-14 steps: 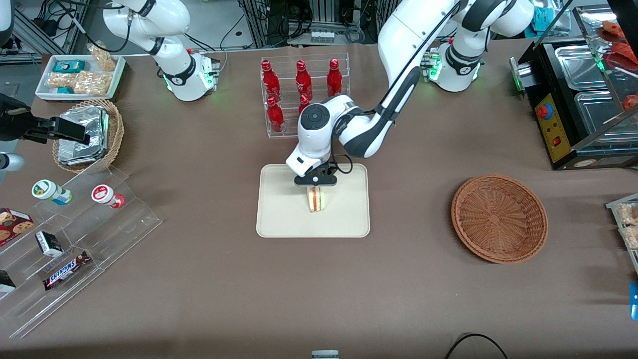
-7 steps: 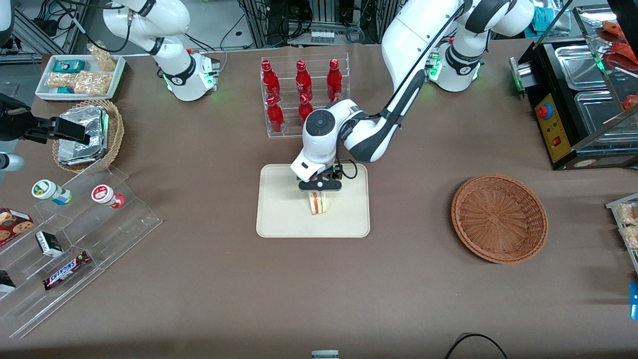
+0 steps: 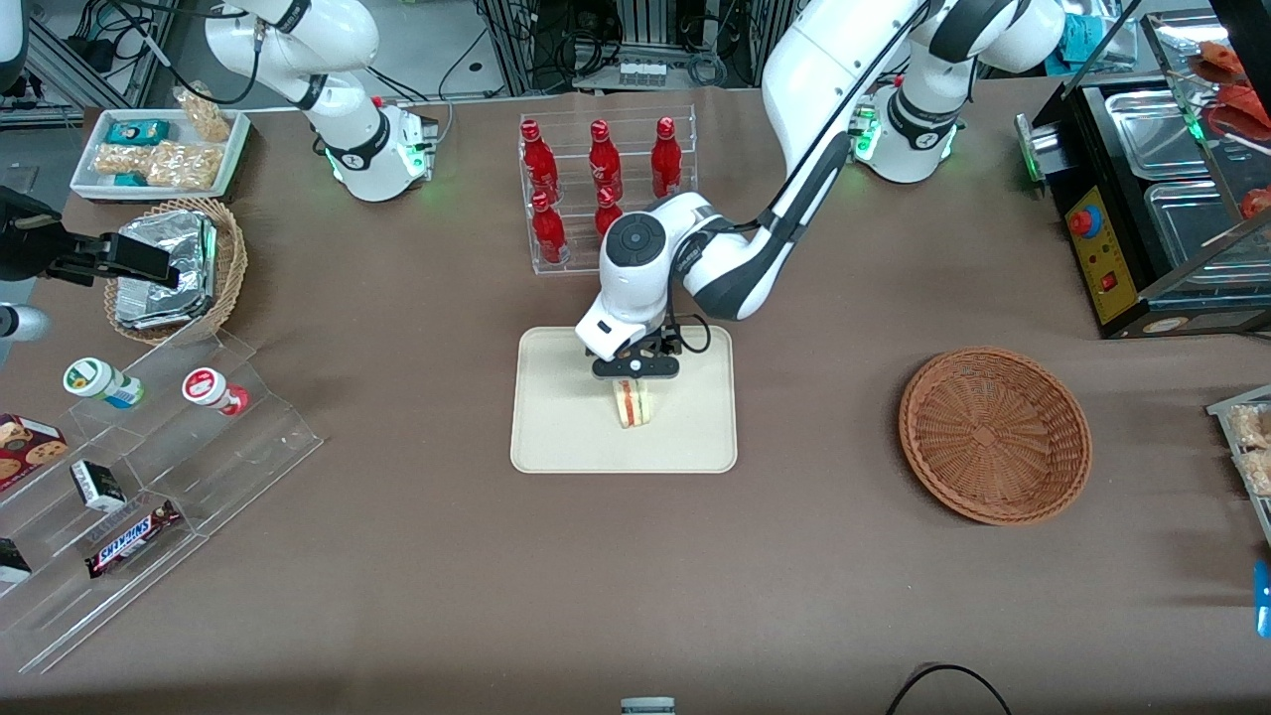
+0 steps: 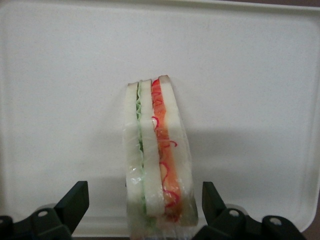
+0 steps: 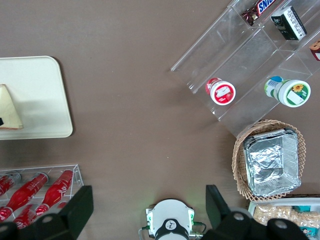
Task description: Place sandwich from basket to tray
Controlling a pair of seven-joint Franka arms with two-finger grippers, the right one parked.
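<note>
Sandwich [image 3: 633, 403] standing on its edge on the cream tray [image 3: 556, 437], near the tray's middle, its red filling layers showing in the wrist view [image 4: 159, 155]. Gripper [image 3: 635, 377] poised directly above it, fingers [image 4: 74, 202] spread wide and standing apart from both bread faces, holding nothing. Round wicker basket [image 3: 995, 434] lies well apart toward the working arm's end of the table. Rack of red bottles [image 3: 596, 184] stands farther from the front camera than the tray.

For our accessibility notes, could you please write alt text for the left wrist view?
A wrapped sandwich stands on edge on the cream tray, showing white bread with red and green filling. The gripper is open, its fingers on either side of the sandwich and clear of it.
</note>
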